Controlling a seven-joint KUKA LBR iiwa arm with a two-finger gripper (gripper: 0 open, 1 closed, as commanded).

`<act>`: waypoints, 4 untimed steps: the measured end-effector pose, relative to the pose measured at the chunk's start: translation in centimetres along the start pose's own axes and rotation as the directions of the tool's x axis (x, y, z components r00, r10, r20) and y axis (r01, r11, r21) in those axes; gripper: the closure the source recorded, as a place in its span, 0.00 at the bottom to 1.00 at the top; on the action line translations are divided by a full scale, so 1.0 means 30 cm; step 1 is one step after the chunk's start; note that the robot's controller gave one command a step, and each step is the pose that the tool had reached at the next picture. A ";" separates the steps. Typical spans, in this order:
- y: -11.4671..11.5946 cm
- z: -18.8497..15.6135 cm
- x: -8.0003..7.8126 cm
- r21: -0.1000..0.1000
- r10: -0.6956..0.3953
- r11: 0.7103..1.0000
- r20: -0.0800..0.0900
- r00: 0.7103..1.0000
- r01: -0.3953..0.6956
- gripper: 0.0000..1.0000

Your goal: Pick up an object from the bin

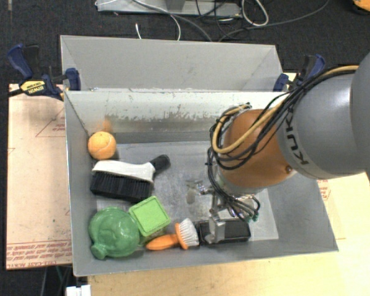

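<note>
We judge the descent is under way: the gripper [221,228] sits low over the bin [172,106] floor, and we cannot tell how far open it is or whether it holds anything. Just beside it, at the view's left, lies the small orange-handled brush [176,238]. Next we need a sure grasp before lifting.

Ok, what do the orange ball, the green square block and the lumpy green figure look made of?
Orange ball: matt, faintly dimpled, likely foam or soft rubber. Green square block: flat pale face, darker rim, no shine, probably foam or matt plastic. Lumpy green figure: smooth moulded bulges with soft highlights, seemingly rubber or vinyl. All guesses from looks.
</note>
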State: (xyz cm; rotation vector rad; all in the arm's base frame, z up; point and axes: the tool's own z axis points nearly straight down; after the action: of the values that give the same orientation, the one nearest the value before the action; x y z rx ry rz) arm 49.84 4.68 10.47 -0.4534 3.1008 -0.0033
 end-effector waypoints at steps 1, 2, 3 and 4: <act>0.123 0.111 -0.106 -0.003 -0.124 0.992 -0.002 0.992 0.124 0.00; 0.228 0.117 -0.172 -0.002 -0.188 0.982 -0.002 0.982 0.188 0.00; 0.228 0.076 -0.195 -0.005 -0.172 0.985 -0.005 0.985 0.172 0.00; 0.378 0.073 -0.393 0.010 -0.223 0.975 -0.014 0.975 0.223 0.00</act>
State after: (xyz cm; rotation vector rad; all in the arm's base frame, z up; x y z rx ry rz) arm 57.89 18.92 8.34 -0.8011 3.0413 -0.0252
